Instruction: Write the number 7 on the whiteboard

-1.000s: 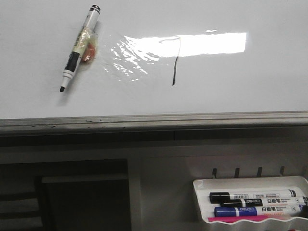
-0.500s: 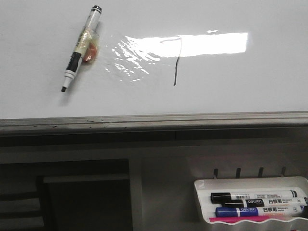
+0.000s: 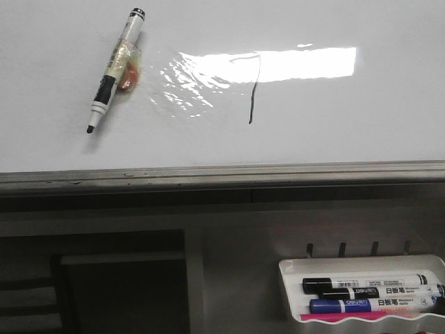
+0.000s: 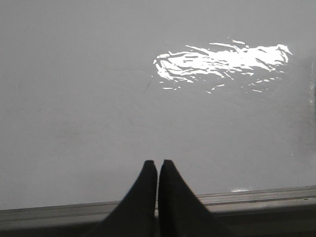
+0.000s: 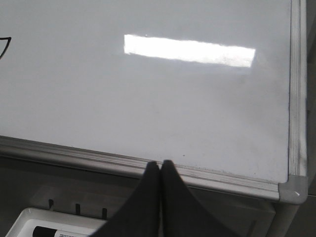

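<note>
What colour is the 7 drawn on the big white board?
Black: the thin marker-drawn number 7 on the glossy white whiteboard shows best in the front view.

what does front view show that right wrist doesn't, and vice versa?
Front only: the uncapped marker lying on the board, the full number 7, and a blue marker in the tray.
Right wrist only: the right gripper, fingers together and holding nothing, and the board's corner cap.
Both: the whiteboard, its glare, and the marker tray below its edge; a sliver of the 7's line shows in the wrist view.
</note>
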